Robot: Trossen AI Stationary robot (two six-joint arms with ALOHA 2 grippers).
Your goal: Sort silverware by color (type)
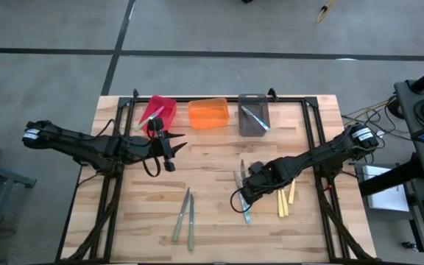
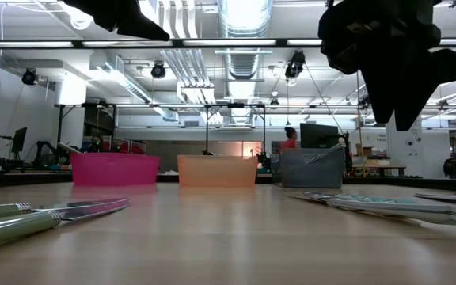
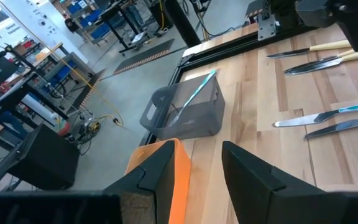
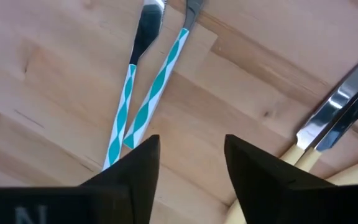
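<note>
Right wrist view: right gripper (image 4: 188,165) open, empty, above blue-handled utensils (image 4: 151,93).

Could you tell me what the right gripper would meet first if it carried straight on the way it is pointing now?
Probably the bare wooden table: the open right gripper points down between the two blue-and-white-handled utensils and the yellow-handled ones, though depth is unclear.

Two black jointed arms, black cable loops; left hand (image 1: 169,152) fingers dark, blunt, wedge-shaped.
</note>
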